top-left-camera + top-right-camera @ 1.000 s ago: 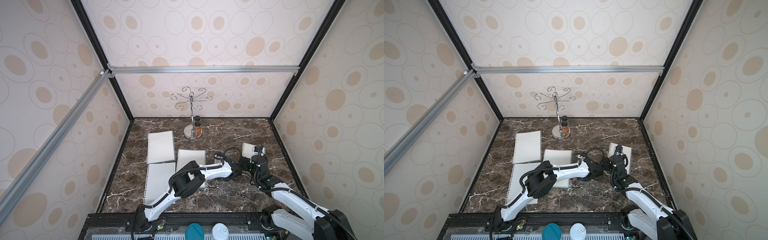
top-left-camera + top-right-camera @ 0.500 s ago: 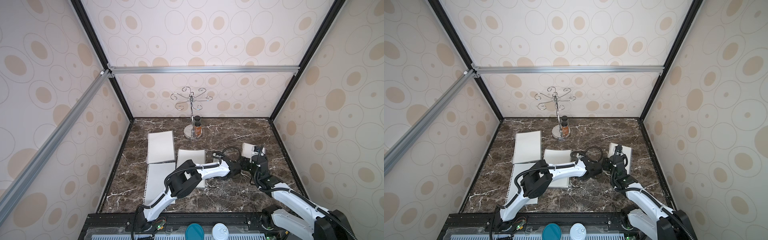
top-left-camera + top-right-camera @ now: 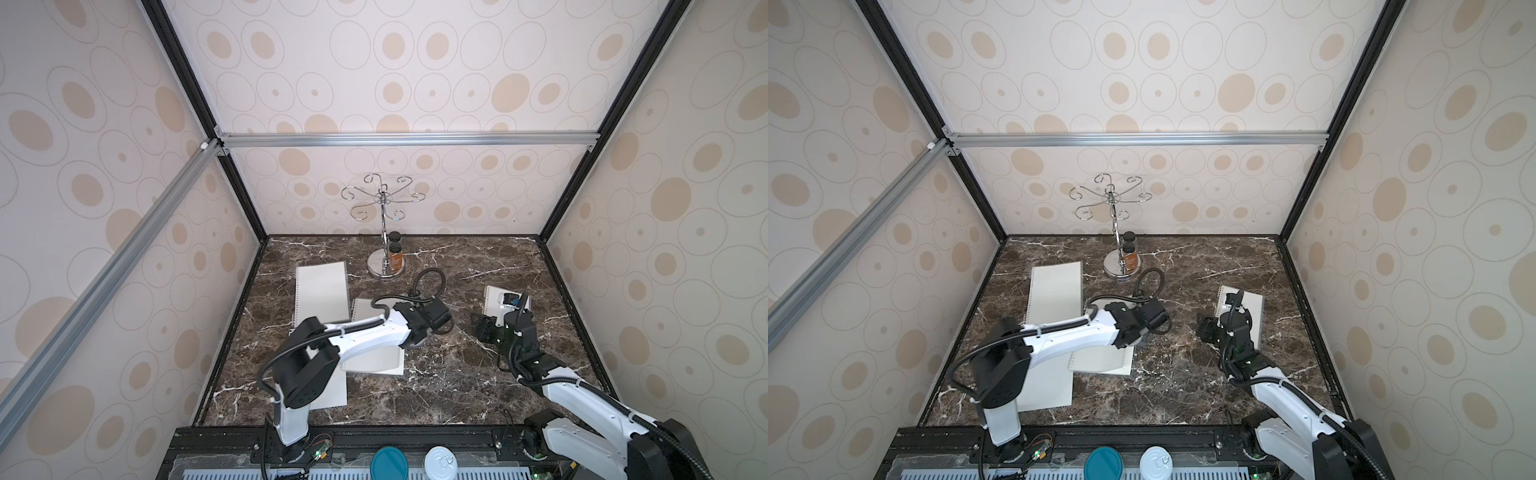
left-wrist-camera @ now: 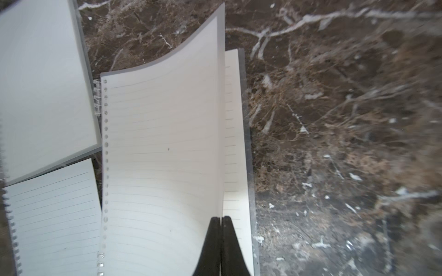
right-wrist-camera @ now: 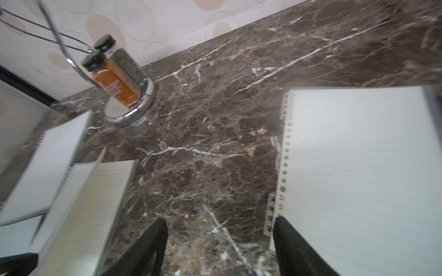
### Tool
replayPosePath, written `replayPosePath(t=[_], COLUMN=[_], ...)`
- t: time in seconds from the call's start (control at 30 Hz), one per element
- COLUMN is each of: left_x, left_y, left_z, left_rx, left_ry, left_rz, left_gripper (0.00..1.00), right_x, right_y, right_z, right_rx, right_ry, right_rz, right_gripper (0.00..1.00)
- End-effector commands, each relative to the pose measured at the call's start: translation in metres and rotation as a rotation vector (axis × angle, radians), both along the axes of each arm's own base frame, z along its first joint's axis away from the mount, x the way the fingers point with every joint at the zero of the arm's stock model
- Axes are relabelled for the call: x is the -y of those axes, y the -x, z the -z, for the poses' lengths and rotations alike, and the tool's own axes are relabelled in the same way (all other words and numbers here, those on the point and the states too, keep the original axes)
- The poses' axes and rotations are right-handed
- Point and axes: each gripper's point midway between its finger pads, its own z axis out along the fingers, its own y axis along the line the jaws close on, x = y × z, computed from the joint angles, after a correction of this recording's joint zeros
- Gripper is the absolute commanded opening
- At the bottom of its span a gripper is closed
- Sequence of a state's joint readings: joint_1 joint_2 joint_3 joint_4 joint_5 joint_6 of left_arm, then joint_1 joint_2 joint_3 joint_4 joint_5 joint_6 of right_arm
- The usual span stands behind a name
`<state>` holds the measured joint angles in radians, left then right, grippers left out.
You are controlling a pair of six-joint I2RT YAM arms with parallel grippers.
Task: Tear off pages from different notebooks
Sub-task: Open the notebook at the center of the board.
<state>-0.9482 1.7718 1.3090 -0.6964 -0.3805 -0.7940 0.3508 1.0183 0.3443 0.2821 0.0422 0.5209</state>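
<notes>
My left gripper [image 4: 221, 218] is shut on the free edge of a lined page [image 4: 162, 155], which curls up off the middle notebook [image 4: 233, 119] [image 3: 374, 357]. The page's punched edge lies by the wire coil; I cannot tell whether it is still bound. A larger notebook [image 3: 322, 295] [image 3: 1057, 291] lies behind, and a loose page [image 3: 332, 395] [image 4: 55, 215] lies in front, under the left arm. My right gripper [image 5: 220, 227] [image 3: 484, 328] stands open over bare marble beside a small notebook [image 5: 358, 179] [image 3: 1252, 307], holding nothing.
A chrome hook stand [image 3: 384, 266] with two spice jars [image 5: 112, 78] stands at the back of the marble table [image 3: 457, 374]. Bare marble lies by the small notebook's coil. Patterned walls close in three sides. Two cans [image 3: 388, 465] sit on the front rail.
My left gripper has closed on the page's edge and drawn back to the left, lifting the page. The right arm has hardly moved.
</notes>
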Motion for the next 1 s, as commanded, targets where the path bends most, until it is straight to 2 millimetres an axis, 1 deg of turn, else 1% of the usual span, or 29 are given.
replayPosePath(t=[0.0, 0.07, 0.13, 0.23, 0.3, 0.4, 0.5, 0.67, 0.87, 0.97], left_x=[0.003, -0.008, -0.014, -0.022, -0.029, -0.036, -0.039, -0.043, -0.045, -0.046], left_y=[-0.009, -0.01, -0.01, -0.01, -0.01, -0.009, -0.007, -0.006, -0.008, -0.008], left_z=[-0.011, -0.012, -0.014, -0.017, -0.02, -0.023, -0.023, -0.022, -0.02, -0.019], left_rx=[0.008, 0.006, 0.016, 0.027, 0.04, 0.052, 0.055, 0.061, 0.062, 0.062], left_ry=[0.179, 0.224, 0.262, 0.299, 0.313, 0.346, 0.38, 0.394, 0.405, 0.404], left_rz=[0.05, 0.042, 0.047, 0.051, 0.044, 0.043, 0.046, 0.041, 0.039, 0.036], left_gripper=[0.0, 0.0, 0.0, 0.0, 0.0, 0.0, 0.0, 0.0, 0.0, 0.0], right_x=[-0.05, -0.076, -0.103, -0.144, -0.165, -0.187, -0.204, -0.228, -0.237, -0.24], right_y=[0.002, 0.001, 0.0, -0.004, -0.011, -0.024, -0.032, -0.029, -0.026, -0.026], right_z=[-0.011, -0.014, -0.014, -0.018, -0.019, -0.018, -0.018, -0.013, -0.008, -0.002], right_rx=[0.002, -0.001, -0.014, -0.025, -0.039, -0.062, -0.078, -0.109, -0.122, -0.133], right_ry=[-0.241, -0.276, -0.305, -0.409, -0.477, -0.557, -0.622, -0.63, -0.624, -0.623], right_rz=[-0.166, -0.226, -0.284, -0.383, -0.435, -0.479, -0.513, -0.551, -0.555, -0.553], right_gripper=[0.7, 0.7, 0.69, 0.69, 0.68, 0.67, 0.66, 0.65, 0.63, 0.54])
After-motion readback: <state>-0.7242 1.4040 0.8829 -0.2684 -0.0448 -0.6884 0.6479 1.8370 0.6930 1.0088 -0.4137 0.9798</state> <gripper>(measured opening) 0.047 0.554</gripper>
